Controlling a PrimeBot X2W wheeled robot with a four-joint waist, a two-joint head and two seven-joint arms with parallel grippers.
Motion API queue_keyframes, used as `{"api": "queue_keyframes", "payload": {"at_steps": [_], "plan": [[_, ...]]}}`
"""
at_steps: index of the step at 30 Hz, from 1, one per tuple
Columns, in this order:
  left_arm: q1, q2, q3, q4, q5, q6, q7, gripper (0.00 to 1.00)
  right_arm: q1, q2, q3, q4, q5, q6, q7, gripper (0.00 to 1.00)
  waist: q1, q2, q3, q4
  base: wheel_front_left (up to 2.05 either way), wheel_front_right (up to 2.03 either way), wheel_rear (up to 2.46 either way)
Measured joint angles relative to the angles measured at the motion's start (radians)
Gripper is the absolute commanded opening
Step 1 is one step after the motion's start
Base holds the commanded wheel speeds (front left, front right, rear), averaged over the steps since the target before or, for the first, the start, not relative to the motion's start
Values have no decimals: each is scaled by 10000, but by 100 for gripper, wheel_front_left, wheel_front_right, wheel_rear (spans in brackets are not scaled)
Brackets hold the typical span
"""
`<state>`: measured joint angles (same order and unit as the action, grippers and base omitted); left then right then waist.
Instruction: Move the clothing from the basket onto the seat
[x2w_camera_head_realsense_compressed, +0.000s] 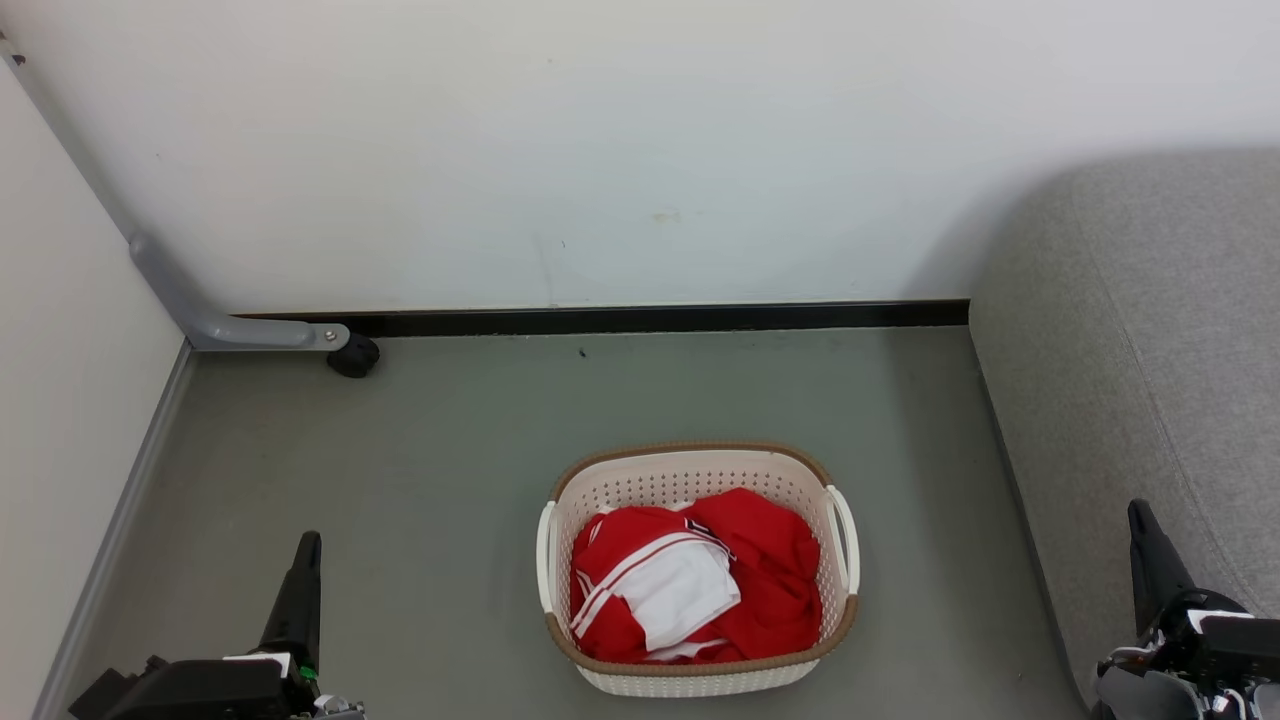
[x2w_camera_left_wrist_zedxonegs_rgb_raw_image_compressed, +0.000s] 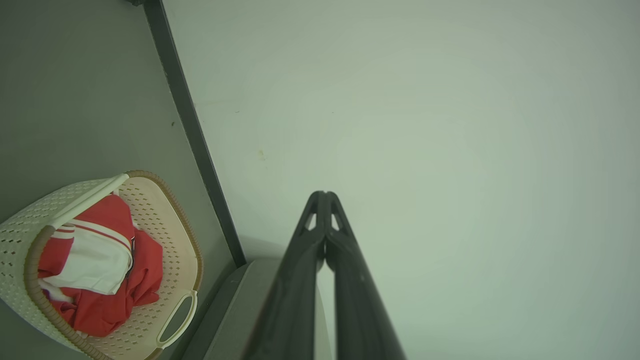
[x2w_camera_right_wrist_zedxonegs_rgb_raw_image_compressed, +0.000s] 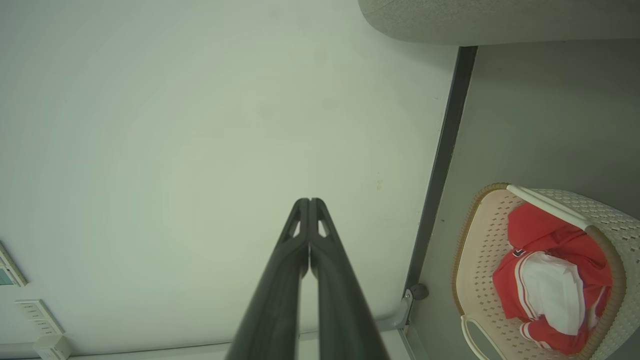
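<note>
The soft red sports clothing with white stripe trim and a white panel (x2w_camera_head_realsense_compressed: 770, 575) lay crumpled inside the oval cream-white perforated plastic basket with a brown woven-look rim (x2w_camera_head_realsense_compressed: 690, 450), heaped below that rim. It looked light, limp and likely to trail, so pinching a raised fold atop the heap seemed best. The large grey fabric seat (x2w_camera_head_realsense_compressed: 1130, 400) stood right of the basket. The left gripper (x2w_camera_left_wrist_zedxonegs_rgb_raw_image_compressed: 324, 196) and right gripper (x2w_camera_right_wrist_zedxonegs_rgb_raw_image_compressed: 308, 201) hung either side of the basket, well apart from it, fingertips pressed together on nothing.
</note>
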<state>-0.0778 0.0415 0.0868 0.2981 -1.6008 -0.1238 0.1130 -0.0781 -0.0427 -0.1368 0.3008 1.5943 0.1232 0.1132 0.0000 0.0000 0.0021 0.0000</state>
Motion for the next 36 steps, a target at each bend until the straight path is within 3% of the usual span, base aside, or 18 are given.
{"api": "queue_keyframes", "payload": {"at_steps": [36], "plan": [[0, 0, 0, -2, 0, 2, 0, 0, 0, 0, 0, 0, 0, 0, 0, 0, 0, 0, 0, 0, 0, 0, 0]]}}
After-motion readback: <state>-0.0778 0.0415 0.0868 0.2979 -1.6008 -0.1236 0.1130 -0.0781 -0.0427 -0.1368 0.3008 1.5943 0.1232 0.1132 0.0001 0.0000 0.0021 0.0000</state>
